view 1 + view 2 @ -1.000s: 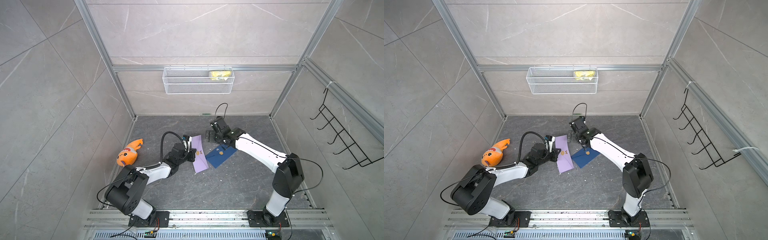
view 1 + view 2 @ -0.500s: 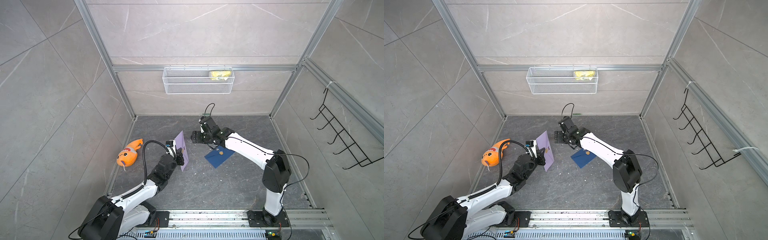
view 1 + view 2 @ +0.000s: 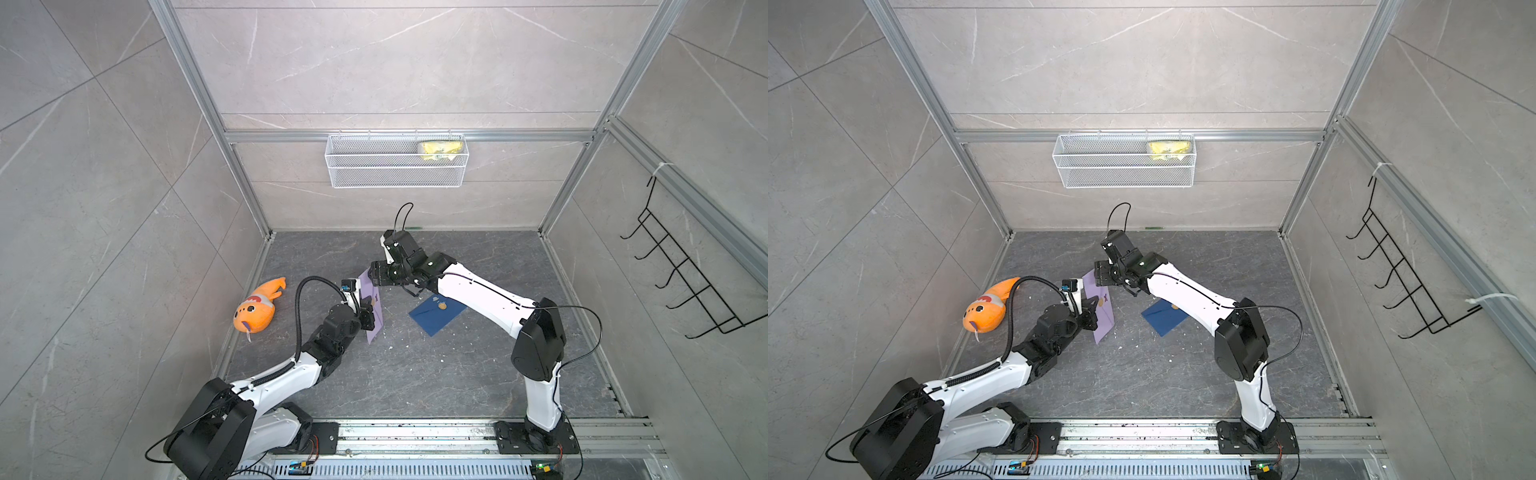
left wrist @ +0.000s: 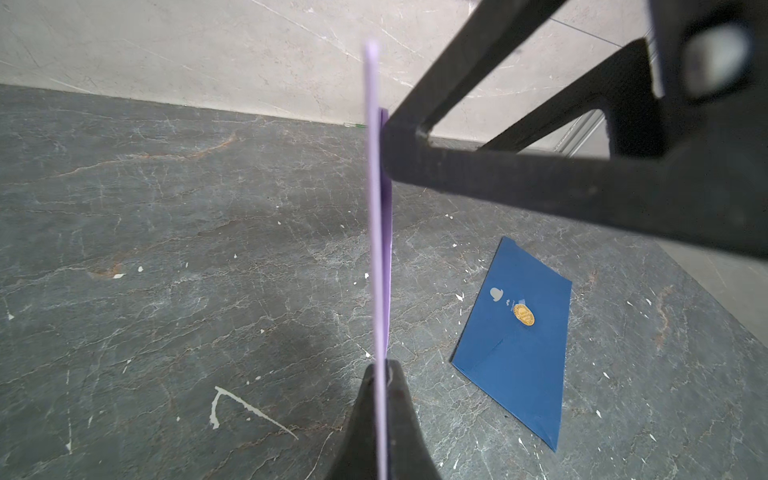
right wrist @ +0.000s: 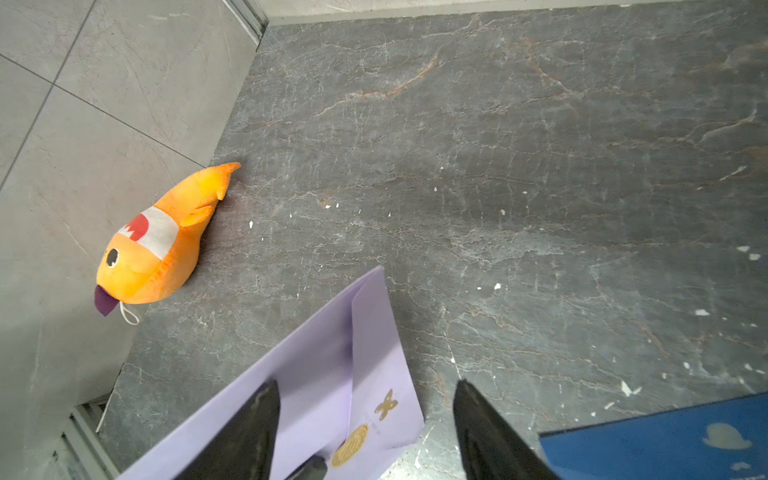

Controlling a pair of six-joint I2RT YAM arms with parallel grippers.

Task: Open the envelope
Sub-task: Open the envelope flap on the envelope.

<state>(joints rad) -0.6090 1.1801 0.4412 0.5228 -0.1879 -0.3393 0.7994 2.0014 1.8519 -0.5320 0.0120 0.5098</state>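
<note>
Watching remotely, I saw the left gripper (image 4: 383,374) clamped on the purple envelope (image 3: 377,316), the right gripper (image 5: 365,388) partly open against its face.

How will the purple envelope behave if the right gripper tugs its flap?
Probably stiffish: pinched at one edge by the left gripper, the purple envelope stands straight, unsagging. Likely light: it looks paper-thin edge-on. The gold seal seems stuck down, so opening may take force or tear paper.
</note>
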